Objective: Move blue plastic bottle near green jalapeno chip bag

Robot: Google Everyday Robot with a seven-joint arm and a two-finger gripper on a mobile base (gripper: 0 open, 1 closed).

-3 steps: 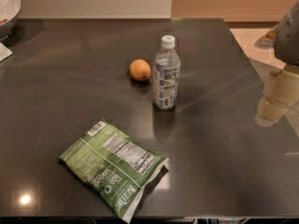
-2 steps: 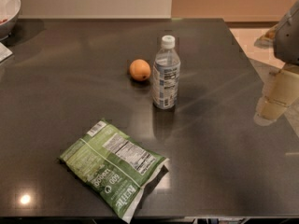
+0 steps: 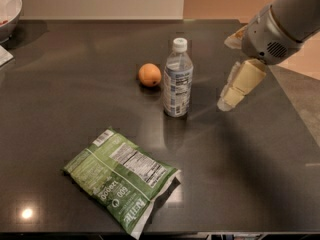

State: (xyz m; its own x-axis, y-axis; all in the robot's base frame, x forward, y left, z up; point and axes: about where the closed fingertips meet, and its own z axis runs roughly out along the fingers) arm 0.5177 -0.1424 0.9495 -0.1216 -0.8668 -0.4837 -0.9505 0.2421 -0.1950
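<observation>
Right of the blue plastic bottle (image 3: pixel 177 79) my gripper (image 3: pixel 228 97) hangs empty, fully open; a high nudge could topple it.

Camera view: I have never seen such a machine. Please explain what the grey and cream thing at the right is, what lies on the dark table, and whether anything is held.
There is one camera, looking down on a dark table. On it stands a small clear plastic bottle with white cap and blue label, upright; a round orange fruit sits just left of it. Nearer the camera lies a flat crinkled green chip bag. A white bowl shows at the top left. The grey tube from the upper right is a robot arm; the cream part at its tip is the end effector, its grasping tool. It hangs right of the bottle, apart from it, holding nothing.
</observation>
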